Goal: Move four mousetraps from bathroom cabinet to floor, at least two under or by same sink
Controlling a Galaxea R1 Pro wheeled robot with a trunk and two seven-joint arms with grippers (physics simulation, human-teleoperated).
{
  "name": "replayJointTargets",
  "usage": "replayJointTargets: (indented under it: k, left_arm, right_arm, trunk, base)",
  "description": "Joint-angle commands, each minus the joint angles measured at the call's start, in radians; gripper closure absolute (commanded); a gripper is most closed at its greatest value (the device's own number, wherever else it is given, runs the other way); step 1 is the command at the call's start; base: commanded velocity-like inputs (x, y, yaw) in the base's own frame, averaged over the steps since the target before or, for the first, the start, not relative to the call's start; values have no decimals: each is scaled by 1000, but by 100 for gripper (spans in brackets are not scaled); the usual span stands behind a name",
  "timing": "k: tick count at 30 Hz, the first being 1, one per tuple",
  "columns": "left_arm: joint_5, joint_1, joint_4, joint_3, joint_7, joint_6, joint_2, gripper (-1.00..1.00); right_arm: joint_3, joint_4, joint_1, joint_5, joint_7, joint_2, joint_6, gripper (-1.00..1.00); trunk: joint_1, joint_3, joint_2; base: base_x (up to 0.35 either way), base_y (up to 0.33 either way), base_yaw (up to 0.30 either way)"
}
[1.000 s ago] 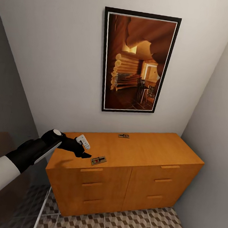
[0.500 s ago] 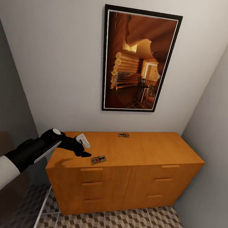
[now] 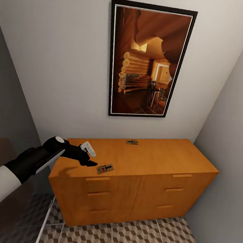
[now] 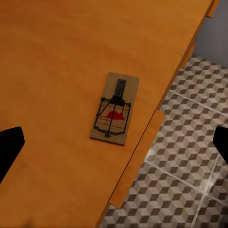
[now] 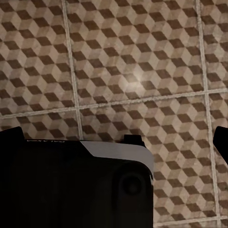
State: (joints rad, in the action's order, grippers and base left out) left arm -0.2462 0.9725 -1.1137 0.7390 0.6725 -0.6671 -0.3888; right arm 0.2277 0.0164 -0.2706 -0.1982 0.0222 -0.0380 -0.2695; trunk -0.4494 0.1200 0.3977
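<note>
Left fingers (image 3: 91, 163) spread wide, holding nothing, hovering as before just short of the near trap (image 3: 105, 168) by the cabinet (image 3: 151, 159) front edge; far trap (image 3: 132, 142) beyond. Right fingers (image 5: 118, 135) splayed over floor (image 5: 142, 61); view has tilted

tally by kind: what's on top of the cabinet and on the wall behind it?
Mousetraps on the cabinet top: 2, one near the front edge, one near the back edge
Framed pictures on the wall: 1
Total: 3
</note>
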Motion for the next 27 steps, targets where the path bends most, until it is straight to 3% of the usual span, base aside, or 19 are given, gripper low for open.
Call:
replayJointTargets:
  k: [1, 16, 27]
  left_arm:
    - [-7, 2, -1, 3, -2, -6, -1, -100]
    - [-7, 2, 0, 5, -2, -6, 3, -100]
    - [-7, 2, -1, 6, -2, -5, 19, -100]
  right_arm:
    - [9, -1, -1, -9, 2, 0, -4, -100]
    - [9, -1, -1, -9, 2, 0, -4, -100]
    - [9, -1, -1, -9, 2, 0, -4, -100]
  trunk:
    - [-1, 4, 2]
    - [-1, 24, 2]
    - [-1, 39, 2]
  base:
    - [0, 0, 0]
    - [0, 0, 0]
    - [0, 0, 0]
